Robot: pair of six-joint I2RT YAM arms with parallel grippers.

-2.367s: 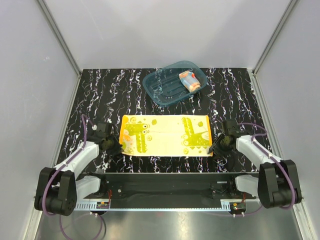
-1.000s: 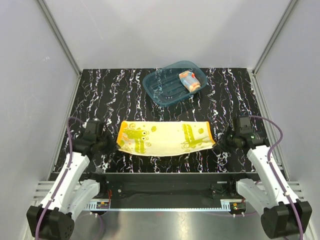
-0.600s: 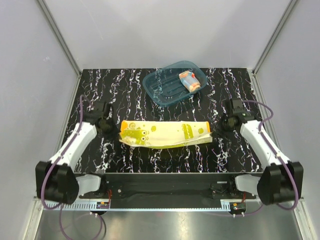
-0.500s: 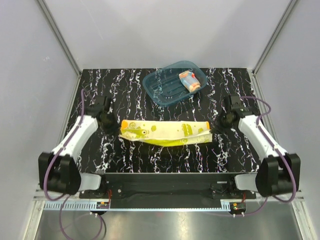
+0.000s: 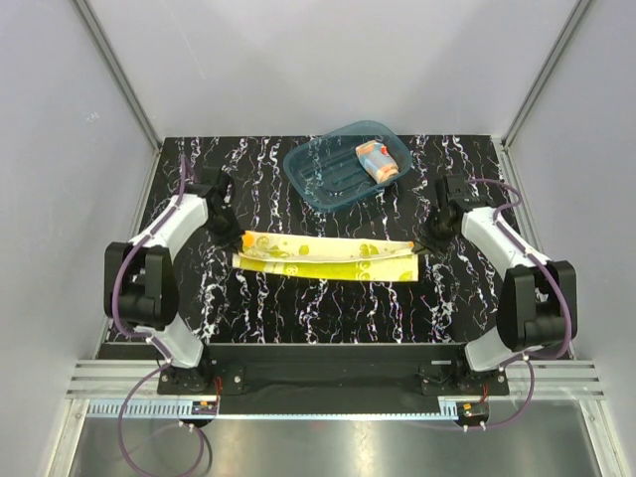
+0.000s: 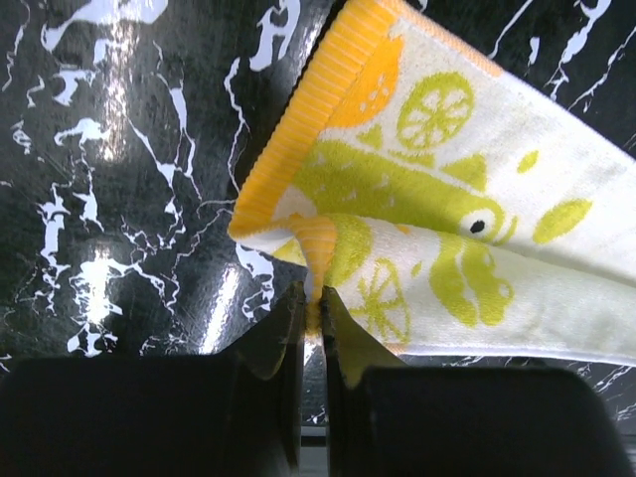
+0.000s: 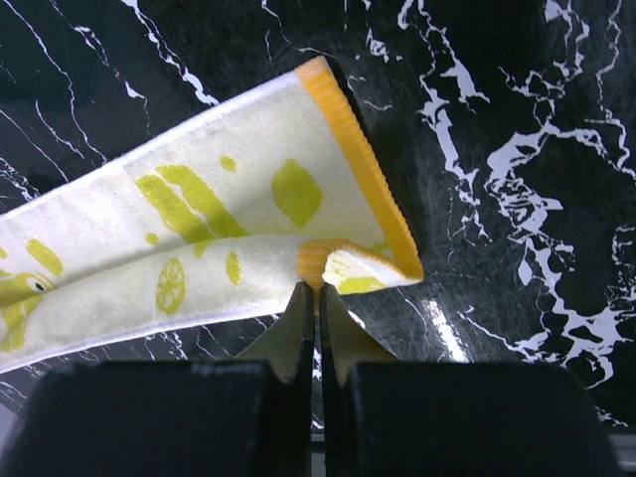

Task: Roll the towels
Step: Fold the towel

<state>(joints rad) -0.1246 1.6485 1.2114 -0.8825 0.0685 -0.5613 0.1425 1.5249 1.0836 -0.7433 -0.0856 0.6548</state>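
The bright yellow towel (image 5: pixel 328 256) with green lemon shapes lies folded lengthwise into a narrow strip across the middle of the table. My left gripper (image 5: pixel 233 236) is shut on its left corner, pinching the orange hem (image 6: pixel 316 248) between its fingertips (image 6: pixel 313 298). My right gripper (image 5: pixel 424 238) is shut on the right corner, where the hem (image 7: pixel 320 260) is bunched at its tips (image 7: pixel 318 290). The towel's top layer (image 6: pixel 427 189) (image 7: pixel 199 219) drapes back over the lower one. A second towel (image 5: pixel 378 161), light blue with orange, sits rolled in the tub.
A teal translucent plastic tub (image 5: pixel 316 177) stands at the back centre of the black marbled table (image 5: pixel 467 298). Grey walls close in both sides and the back. The arm bases sit at the near edge.
Both grippers carried the towel's near corners up and away towards the back, folding the flat towel over itself into a narrow strip. Both arms are now stretched far out.
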